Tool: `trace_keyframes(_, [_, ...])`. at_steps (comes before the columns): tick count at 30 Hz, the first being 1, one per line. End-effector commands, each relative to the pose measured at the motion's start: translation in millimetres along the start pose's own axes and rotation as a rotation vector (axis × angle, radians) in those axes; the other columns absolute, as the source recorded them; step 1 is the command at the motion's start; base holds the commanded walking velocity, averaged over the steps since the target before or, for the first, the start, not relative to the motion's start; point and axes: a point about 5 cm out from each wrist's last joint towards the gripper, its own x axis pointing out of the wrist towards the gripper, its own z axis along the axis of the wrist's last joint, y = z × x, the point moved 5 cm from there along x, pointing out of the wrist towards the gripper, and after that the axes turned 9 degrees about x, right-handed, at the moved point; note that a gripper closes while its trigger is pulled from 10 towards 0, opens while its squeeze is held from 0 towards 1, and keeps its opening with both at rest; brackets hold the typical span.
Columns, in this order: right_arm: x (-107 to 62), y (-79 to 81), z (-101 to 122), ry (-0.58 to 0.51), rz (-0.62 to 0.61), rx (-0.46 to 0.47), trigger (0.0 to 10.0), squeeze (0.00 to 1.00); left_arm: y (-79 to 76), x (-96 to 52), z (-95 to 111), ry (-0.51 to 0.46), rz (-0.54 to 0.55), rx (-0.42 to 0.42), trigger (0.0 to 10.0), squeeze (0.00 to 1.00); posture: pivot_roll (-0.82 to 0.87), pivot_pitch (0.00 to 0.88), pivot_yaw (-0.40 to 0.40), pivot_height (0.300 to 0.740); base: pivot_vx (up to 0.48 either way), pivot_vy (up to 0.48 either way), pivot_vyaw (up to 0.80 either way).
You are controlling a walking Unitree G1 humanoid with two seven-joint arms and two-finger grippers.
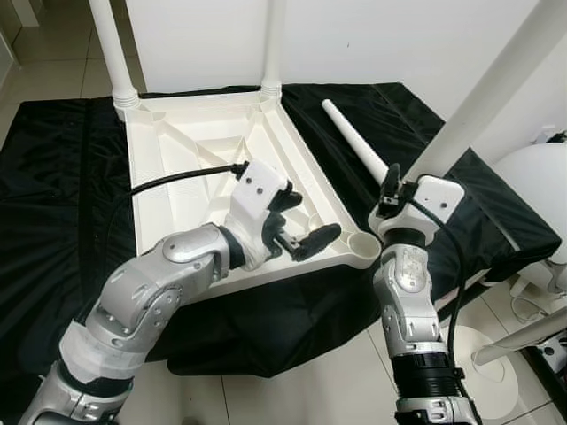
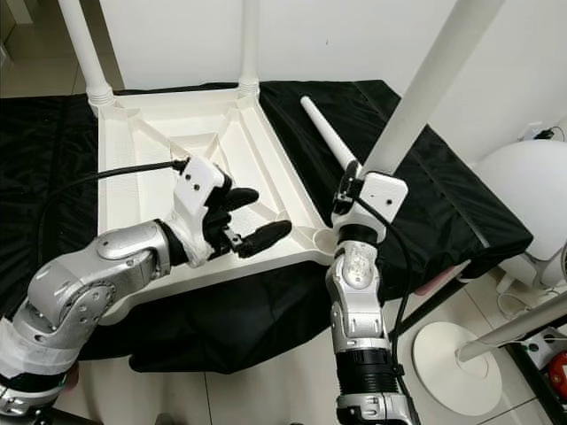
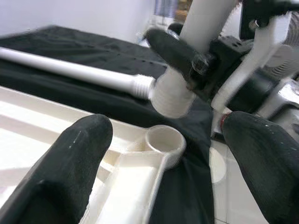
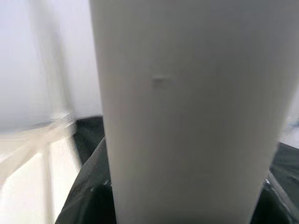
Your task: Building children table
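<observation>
While the left end effector [image 1: 301, 232] spreads released over the tabletop [image 1: 177, 190] rim, the right end effector [image 1: 396, 190] grasps a leg [image 1: 496, 84].

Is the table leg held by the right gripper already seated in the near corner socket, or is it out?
Out. The leg in the right gripper hangs just above the empty corner socket, its threaded end clear of the rim.

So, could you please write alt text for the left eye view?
The right gripper holds a white table leg near the empty corner socket of an upturned white tabletop on black cloth. The open left gripper hovers at the tabletop's rim; another leg lies loose.
</observation>
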Motion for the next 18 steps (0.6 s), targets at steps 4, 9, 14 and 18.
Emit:
trace_keyframes(4, [13.8,-3.7,-11,0.129,0.144,-0.069,10.0,0.0,7.4,2.6,18,-0.068,-0.091,0.022,10.0,0.0,0.04,0.066,-0.044,0.74,0.0,0.0,0.0])
trace_keyframes(9, [18.0,-7.6,-17,0.212,0.22,-0.093,10.0,0.0,16.7,3.5,32,-0.121,-0.083,0.012,10.0,0.0,0.04,0.066,-0.043,0.74,0.0,0.0,0.0])
trace_keyframes(14, [18.5,8.3,-16,0.284,0.427,-0.081,10.0,0.0,25.9,15.7,63,-0.222,-0.087,0.037,10.0,0.0,0.04,0.061,-0.041,0.74,0.0,0.0,0.0])
trace_keyframes(18, [15.6,16.4,-17,0.315,0.509,-0.082,10.0,0.0,21.7,19.3,71,-0.246,-0.126,0.052,10.0,0.0,0.04,0.061,-0.041,0.74,0.0,0.0,0.0])
